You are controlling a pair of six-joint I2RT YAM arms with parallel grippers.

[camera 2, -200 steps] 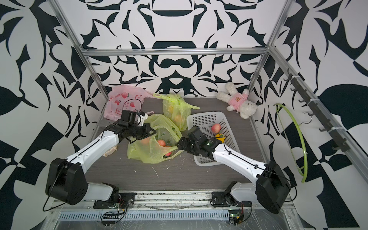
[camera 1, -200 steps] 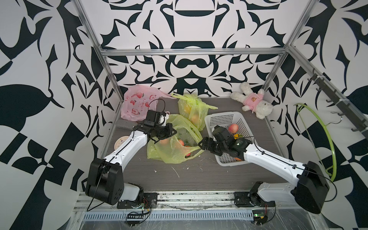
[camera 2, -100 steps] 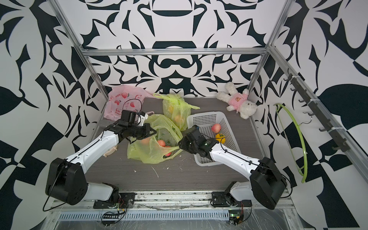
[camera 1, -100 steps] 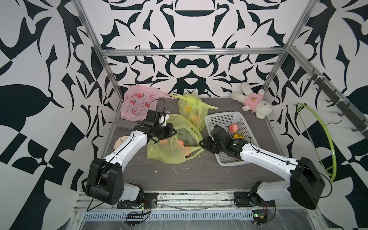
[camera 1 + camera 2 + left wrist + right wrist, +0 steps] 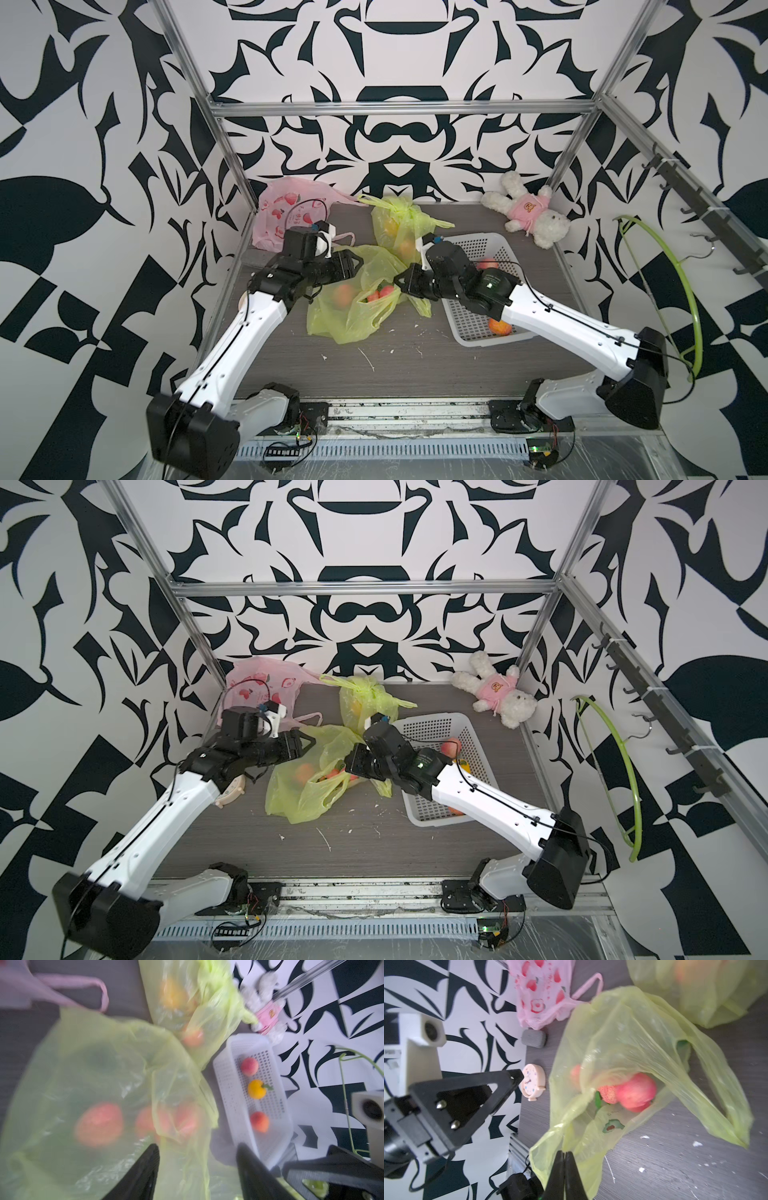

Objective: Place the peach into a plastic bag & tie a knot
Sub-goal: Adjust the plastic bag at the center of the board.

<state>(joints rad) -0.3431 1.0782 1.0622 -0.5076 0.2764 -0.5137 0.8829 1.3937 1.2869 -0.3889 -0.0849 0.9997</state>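
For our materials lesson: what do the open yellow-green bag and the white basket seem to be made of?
Open yellow-green bag: probably thin glossy plastic film; crinkled, fruit shows through. White basket: apparently rigid matte moulded plastic; regular grid of holes.

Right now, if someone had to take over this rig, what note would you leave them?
The left end effector is open at the mouth of the yellow bag, with film between its jaws but not clamped.
The right end effector is shut on the bag's rim.
The peaches lie inside the bag; more fruit sits in the white basket.
Done: peaches bagged.
Left: gather the loose handles and tie the knot; the mouth is not yet closed.
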